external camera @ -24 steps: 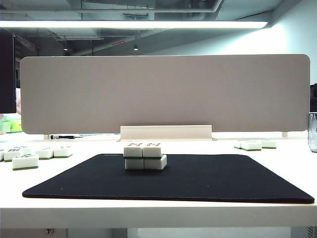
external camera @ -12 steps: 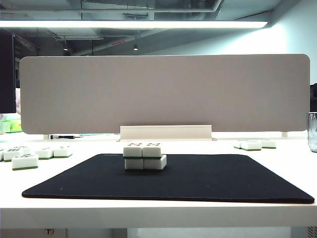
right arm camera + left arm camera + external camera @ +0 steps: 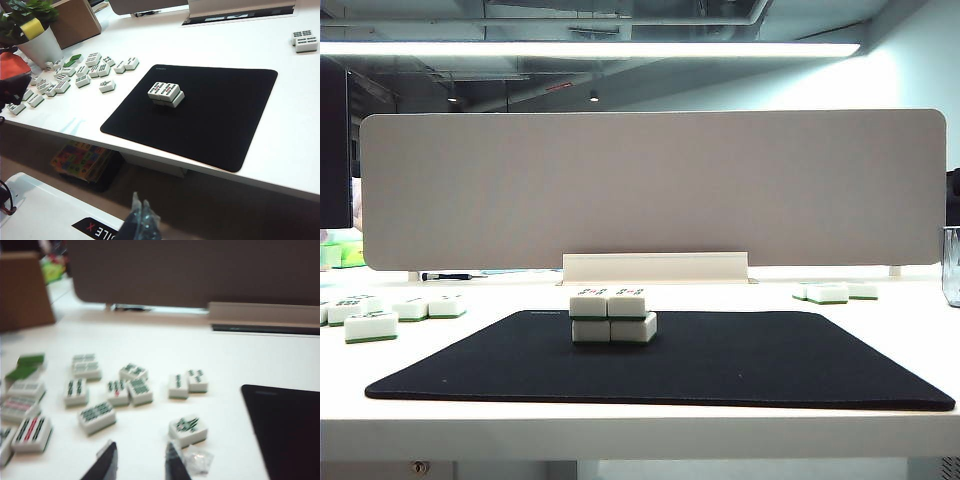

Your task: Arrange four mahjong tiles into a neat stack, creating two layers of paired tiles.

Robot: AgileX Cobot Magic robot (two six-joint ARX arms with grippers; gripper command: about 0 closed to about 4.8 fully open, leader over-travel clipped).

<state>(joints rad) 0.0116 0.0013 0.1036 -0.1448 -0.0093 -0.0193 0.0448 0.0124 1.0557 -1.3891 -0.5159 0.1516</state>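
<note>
Stacked mahjong tiles point(image 3: 612, 318) lie apart from both pincers (shut).

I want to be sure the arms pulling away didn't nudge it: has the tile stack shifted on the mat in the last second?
No. The tile stack sits at the same spot on the black mat.

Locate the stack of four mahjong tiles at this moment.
In the exterior view, the stack of four mahjong tiles stands on the black mat, slightly left of centre and about midway from front to back, in front of the grey divider panel.
</note>
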